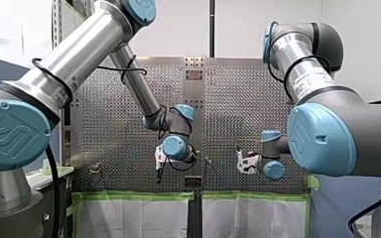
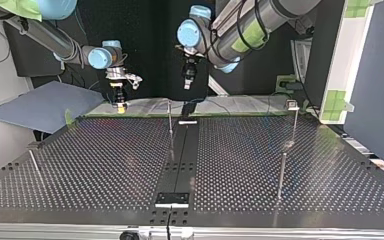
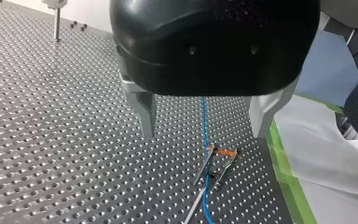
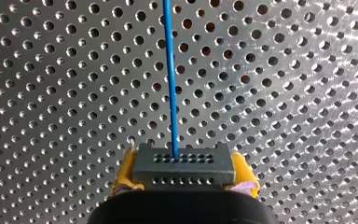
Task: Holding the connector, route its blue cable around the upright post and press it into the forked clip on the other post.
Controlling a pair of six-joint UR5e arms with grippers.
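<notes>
In the right wrist view my right gripper (image 4: 184,179) is shut on the grey connector (image 4: 184,165), one yellow pad (image 4: 123,175) on each side. The blue cable (image 4: 170,70) leaves the connector and runs straight ahead over the perforated table. In the left wrist view my left gripper (image 3: 205,128) hangs open above the table, metal fingers (image 3: 147,112) wide apart. Under it the blue cable (image 3: 204,121) passes a thin post with an orange forked top (image 3: 223,152); I cannot tell whether the cable sits in the fork. In the top view my right gripper (image 2: 120,102) is at the left and my left gripper (image 2: 188,80) near the middle.
Thin upright posts stand on the table in the top view: one in the middle (image 2: 170,119), one with a small head at the right (image 2: 294,120), one nearer (image 2: 281,172). A leaning rod (image 2: 35,165) stands at the left. Green tape (image 3: 284,172) edges the table.
</notes>
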